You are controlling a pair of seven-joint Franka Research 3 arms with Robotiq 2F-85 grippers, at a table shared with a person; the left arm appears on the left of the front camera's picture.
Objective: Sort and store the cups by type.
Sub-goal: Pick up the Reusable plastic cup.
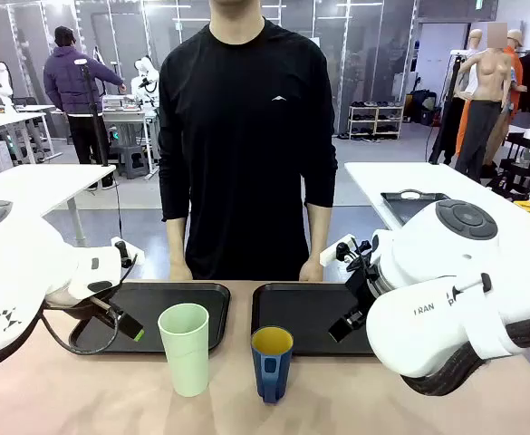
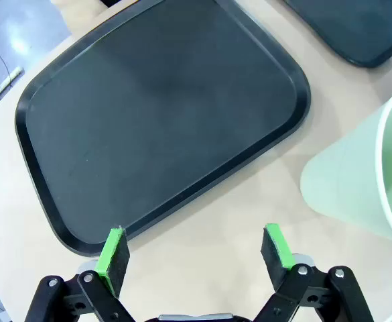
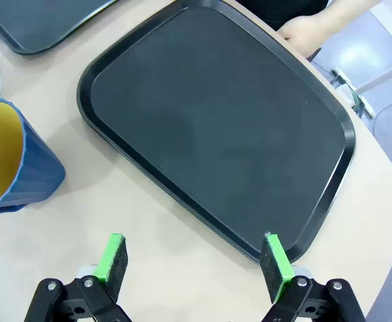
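Observation:
A tall mint-green tumbler (image 1: 186,348) stands upright on the table in front of the left black tray (image 1: 156,299); its side shows at the right of the left wrist view (image 2: 356,181). A shorter dark blue mug (image 1: 272,362) with a yellow inside stands beside it, in front of the right black tray (image 1: 301,308), and shows at the left of the right wrist view (image 3: 11,164). My left gripper (image 2: 194,249) is open above the near edge of the left tray (image 2: 162,121). My right gripper (image 3: 194,258) is open over the near edge of the right tray (image 3: 216,127). Both hold nothing.
A person in black stands at the far side, both hands resting on the table edge behind the trays (image 1: 181,270) (image 1: 312,270); one hand (image 3: 309,30) shows past the right tray. White tables stand farther back on both sides.

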